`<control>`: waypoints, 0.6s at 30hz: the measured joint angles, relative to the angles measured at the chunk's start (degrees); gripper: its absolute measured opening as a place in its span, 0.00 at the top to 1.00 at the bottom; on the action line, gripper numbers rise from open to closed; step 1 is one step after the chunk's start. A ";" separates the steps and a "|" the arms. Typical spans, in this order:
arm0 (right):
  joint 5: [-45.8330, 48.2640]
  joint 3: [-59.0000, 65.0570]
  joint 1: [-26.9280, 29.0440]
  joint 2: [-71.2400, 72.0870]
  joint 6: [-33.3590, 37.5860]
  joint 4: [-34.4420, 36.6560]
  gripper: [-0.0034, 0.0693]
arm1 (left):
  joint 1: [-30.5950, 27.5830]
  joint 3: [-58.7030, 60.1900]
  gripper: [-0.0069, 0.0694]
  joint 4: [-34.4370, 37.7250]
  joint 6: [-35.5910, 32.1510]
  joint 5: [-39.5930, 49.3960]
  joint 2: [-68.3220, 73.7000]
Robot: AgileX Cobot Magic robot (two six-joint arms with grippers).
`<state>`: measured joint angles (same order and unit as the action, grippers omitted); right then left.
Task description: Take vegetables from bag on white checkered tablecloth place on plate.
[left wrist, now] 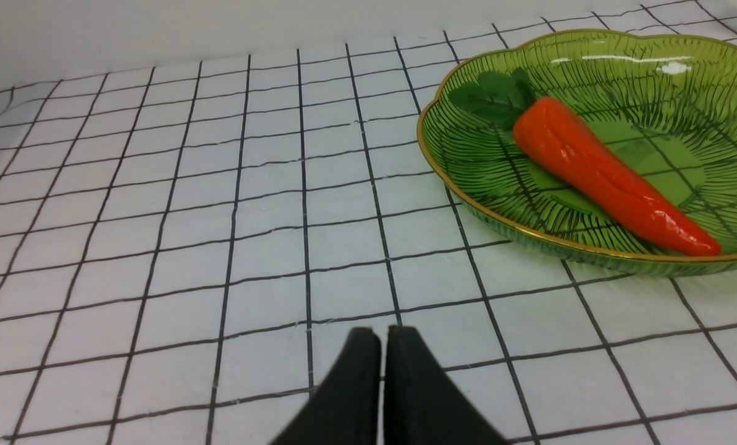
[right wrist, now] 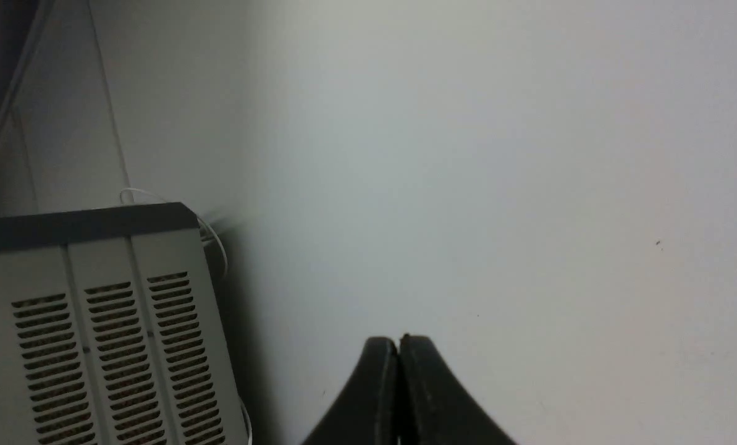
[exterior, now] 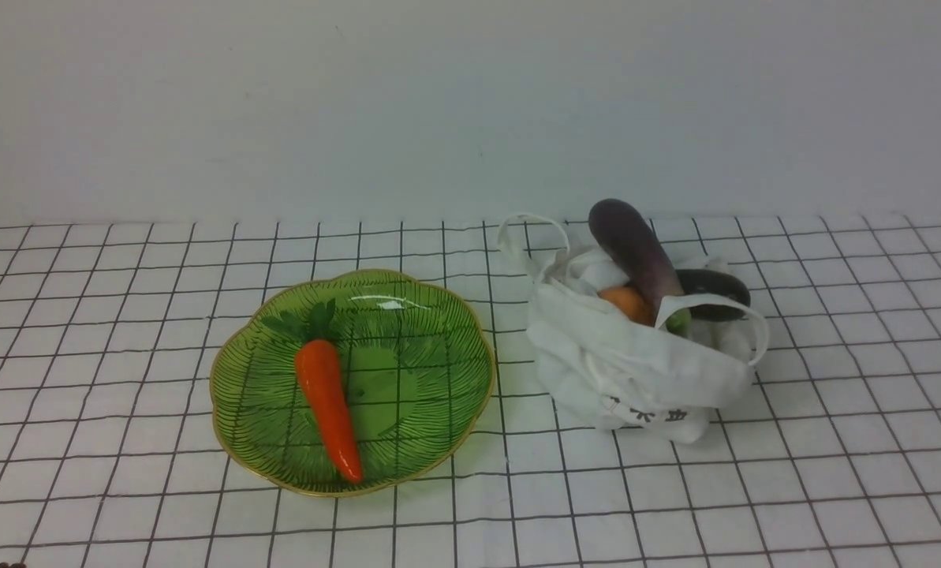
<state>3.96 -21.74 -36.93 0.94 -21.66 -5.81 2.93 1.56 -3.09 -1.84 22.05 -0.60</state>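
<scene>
The orange carrot (exterior: 326,398) with green leaves lies in the green plate (exterior: 454,347) on the checkered tablecloth (exterior: 123,315). The white bag (exterior: 636,371) stands to the plate's right; the purple eggplant (exterior: 636,248), a dark green piece (exterior: 715,292) and a small orange piece (exterior: 626,303) stick out of its mouth. Neither gripper shows in the front view. In the left wrist view my left gripper (left wrist: 383,334) is shut and empty, low over the cloth, short of the plate (left wrist: 467,204) and carrot (left wrist: 603,173). My right gripper (right wrist: 398,341) is shut and empty, facing a bare wall.
A grey vented box (right wrist: 96,334) with a thin white cable stands against the wall in the right wrist view. A plain pale wall (exterior: 470,102) rises behind the table's far edge.
</scene>
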 joint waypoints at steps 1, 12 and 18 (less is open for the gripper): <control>-0.38 0.16 0.00 0.00 0.48 0.06 0.97 | 0.00 0.00 0.92 0.00 0.00 0.00 0.00; -0.23 4.31 0.00 0.00 26.96 16.58 0.97 | 0.00 0.00 0.92 0.00 0.00 0.00 0.00; 6.72 9.73 7.24 0.00 31.71 16.50 0.97 | 0.00 0.00 0.92 0.00 0.00 0.00 0.00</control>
<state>10.68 -12.01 -29.69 0.94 10.05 10.70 2.93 1.56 -3.09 -1.84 22.05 -0.60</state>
